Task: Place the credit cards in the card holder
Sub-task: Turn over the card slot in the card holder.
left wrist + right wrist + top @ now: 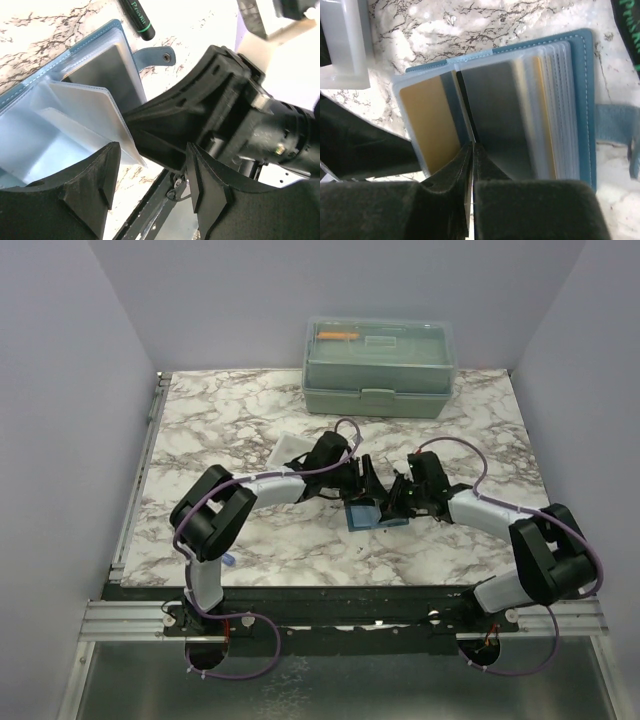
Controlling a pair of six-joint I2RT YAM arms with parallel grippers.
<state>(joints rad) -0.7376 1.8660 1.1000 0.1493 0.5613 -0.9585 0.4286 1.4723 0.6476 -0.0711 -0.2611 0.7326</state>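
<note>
The blue card holder (364,519) lies open on the marble table between both grippers. In the right wrist view its clear sleeves (560,100) fan out. A yellow card (427,125) sits in the left sleeve, and a second yellow card edge (540,105) shows among the right sleeves. My right gripper (472,148) is shut on a thin sheet seen edge-on, by its look a clear sleeve page (85,107) lifted off the holder (30,80). My left gripper (152,170) is open and empty just beside it. No loose card shows.
A green-black pen (137,17) lies next to the holder's strap (152,56). A white plastic tray (288,451) stands behind the left gripper (362,483). A pale green lidded box (380,365) stands at the back. The table's front edge is some way off from the left gripper.
</note>
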